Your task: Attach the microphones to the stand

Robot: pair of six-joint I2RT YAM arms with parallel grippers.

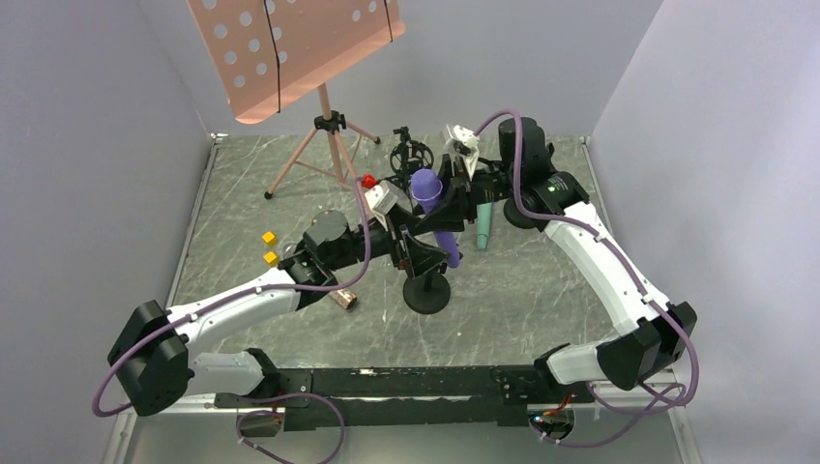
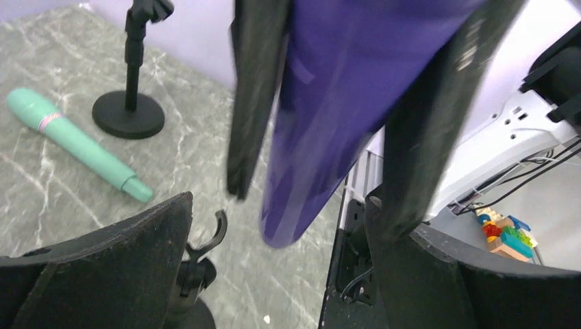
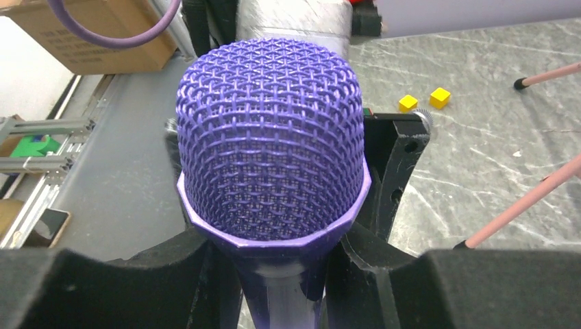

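My right gripper [image 1: 456, 201] is shut on the purple microphone [image 1: 432, 215], just under its mesh head [image 3: 270, 137], and holds it tilted above the table. In the left wrist view the purple handle [image 2: 329, 123] hangs with its tail just above and to the right of the black clip [image 2: 205, 240] of the near stand [image 1: 426, 293]. My left gripper [image 1: 418, 249] stands wide open beside that stand, with the purple handle between its fingers. The mint-green microphone [image 1: 482, 228] lies flat on the table. The bronze microphone [image 1: 341, 299] lies partly under my left arm.
A second black stand [image 1: 411, 155] with a round base [image 2: 129, 113] stands further back. A pink music stand [image 1: 295, 48] on a tripod rises at the back left. Two yellow cubes [image 1: 270, 237] sit left of centre. Grey walls close in both sides.
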